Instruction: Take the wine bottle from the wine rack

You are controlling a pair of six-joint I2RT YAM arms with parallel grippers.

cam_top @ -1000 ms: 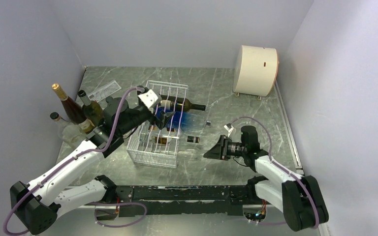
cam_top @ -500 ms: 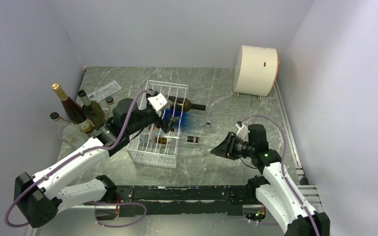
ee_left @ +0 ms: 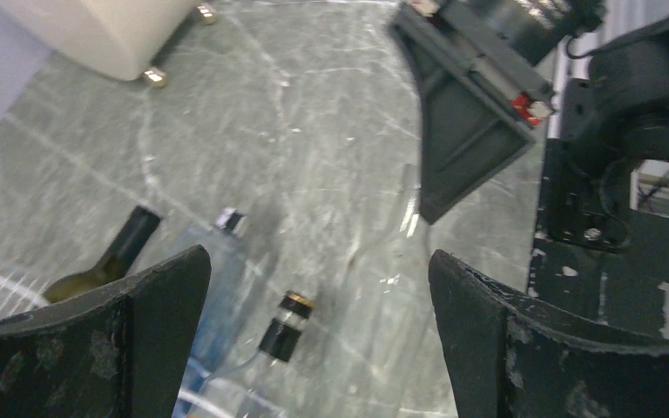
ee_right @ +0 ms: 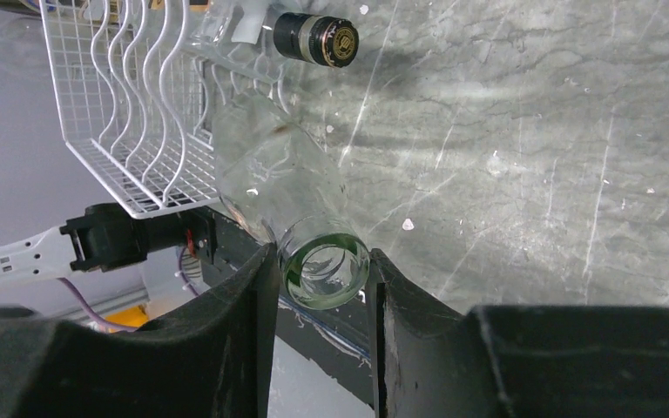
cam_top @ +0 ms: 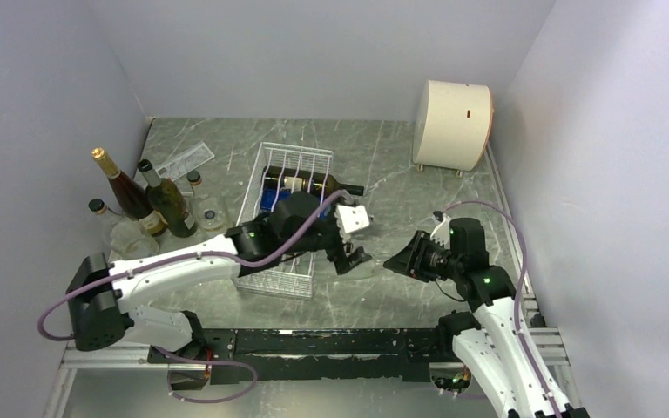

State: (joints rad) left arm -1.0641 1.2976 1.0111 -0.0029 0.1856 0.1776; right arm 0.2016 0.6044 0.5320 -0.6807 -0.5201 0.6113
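Note:
The white wire wine rack (cam_top: 251, 186) lies mid-table and also shows in the right wrist view (ee_right: 122, 104). A dark green bottle (cam_top: 314, 184) and a blue bottle (cam_top: 269, 199) lie across its far end. My right gripper (cam_top: 399, 261) (ee_right: 322, 261) is shut on the open mouth of a clear glass bottle (ee_right: 283, 174), which slants towards the rack's near right corner. A black-capped bottle neck (ee_right: 316, 39) (ee_left: 283, 326) pokes out of the rack's side. My left gripper (cam_top: 353, 254) (ee_left: 318, 287) is open and empty, just right of the rack, above that neck.
A cream drum (cam_top: 453, 124) stands at the back right. Several upright bottles (cam_top: 144, 196) cluster at the left wall, with a clear flat strip (cam_top: 183, 161) behind them. Walls close in on three sides. The black rail (cam_top: 314, 341) runs along the near edge.
My left arm has swung right across the rack, its gripper now past the rack's right side. My right gripper has moved right and up a little with the clear bottle.

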